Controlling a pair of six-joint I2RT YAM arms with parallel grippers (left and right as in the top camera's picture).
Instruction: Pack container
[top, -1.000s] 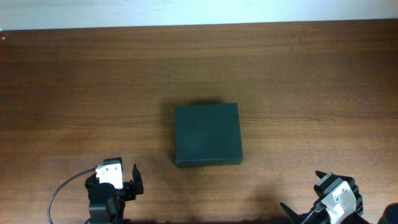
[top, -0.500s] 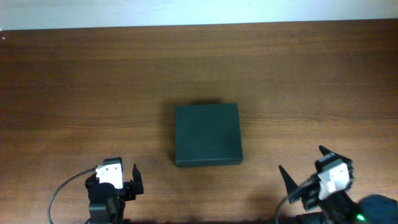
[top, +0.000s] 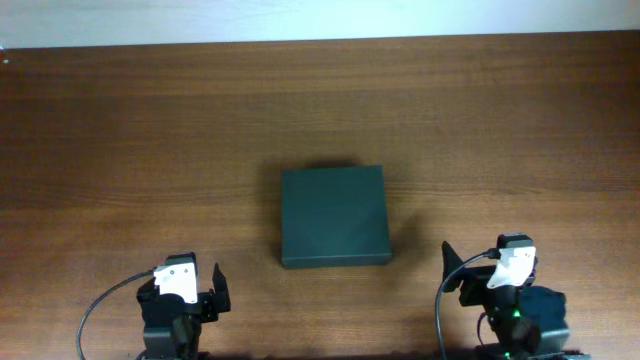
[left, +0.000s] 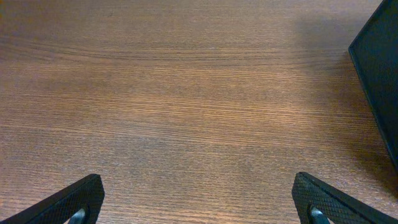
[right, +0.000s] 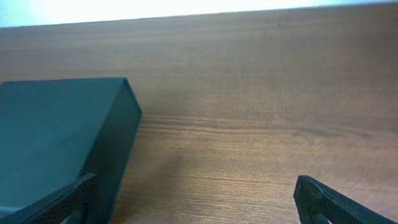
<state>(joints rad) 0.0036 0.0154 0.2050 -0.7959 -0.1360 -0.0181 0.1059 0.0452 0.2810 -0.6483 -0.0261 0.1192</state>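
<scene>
Container (top: 334, 216): dark green-black box, lid down flat, resting near the centre of the wooden surface (top: 120, 120), edges roughly square to the surface edge. Untouched by either hand.

Left hand (top: 186, 288): low at the near edge, left of the container and well apart from it. Released, fingers (left: 73, 200) spread wide, grasping nothing. In the left wrist view, bare wood between the fingers, with one edge of the container at the far right.

Right hand (top: 487, 272): at the near edge, right of the container, near its near right corner but not touching. Released, spread wide, grasping nothing. In the right wrist view, container side wall ahead and to the left.
</scene>
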